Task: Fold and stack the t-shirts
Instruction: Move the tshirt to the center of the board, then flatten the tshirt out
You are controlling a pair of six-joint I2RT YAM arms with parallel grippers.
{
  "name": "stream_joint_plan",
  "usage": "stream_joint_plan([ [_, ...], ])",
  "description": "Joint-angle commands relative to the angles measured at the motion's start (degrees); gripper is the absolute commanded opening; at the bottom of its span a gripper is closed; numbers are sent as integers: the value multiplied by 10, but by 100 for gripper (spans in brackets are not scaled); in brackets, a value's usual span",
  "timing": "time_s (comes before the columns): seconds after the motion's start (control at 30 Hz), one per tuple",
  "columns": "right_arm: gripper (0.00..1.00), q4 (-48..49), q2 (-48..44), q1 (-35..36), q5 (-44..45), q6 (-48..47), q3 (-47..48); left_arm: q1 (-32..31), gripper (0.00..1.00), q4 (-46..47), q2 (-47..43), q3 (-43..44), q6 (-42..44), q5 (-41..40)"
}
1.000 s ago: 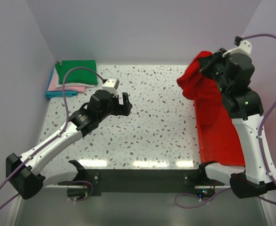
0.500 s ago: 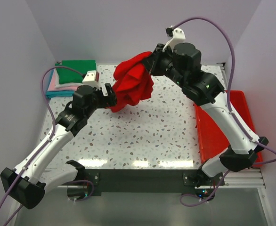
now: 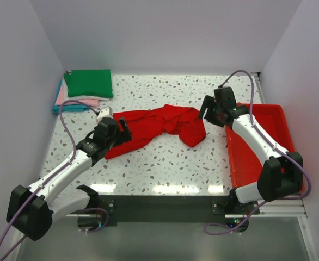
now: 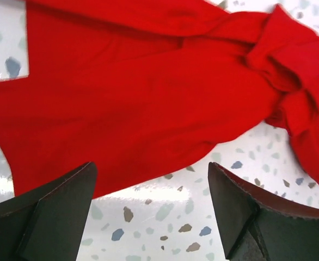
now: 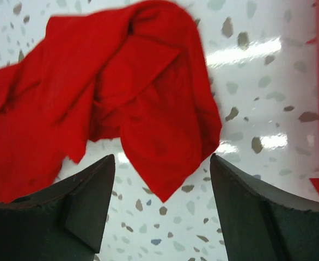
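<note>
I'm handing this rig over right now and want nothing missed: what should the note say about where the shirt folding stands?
Left gripper: open, low over the left end of the red shirt, holding nothing.
Right gripper: open, over the shirt's right end, holding nothing.
The red shirt lies bunched and unfolded across the middle of the table, beside the red tray.
Done: a folded stack sits in the far left corner, green shirt on top, pink shirt and blue shirt beneath.
Left to do: spread the red shirt flat, fold it, put it on the stack.
</note>
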Motion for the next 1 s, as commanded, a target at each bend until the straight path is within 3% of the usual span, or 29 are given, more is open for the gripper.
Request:
stream_joint_plan([
  [0.0,74,25,-52,66,47,-14,-24,5,87,16,-8,-33,-73,-77],
  [0.23,72,86,-49,151,79,16,-106,8,85,27,25,-60,-116,-130],
  [0.5,68,150,56,202,93,10,-59,10,84,33,61,-54,-146,-139],
  [0.97,67,328,184,246,172,183,-67,14,83,3,0,-76,-132,-140],
])
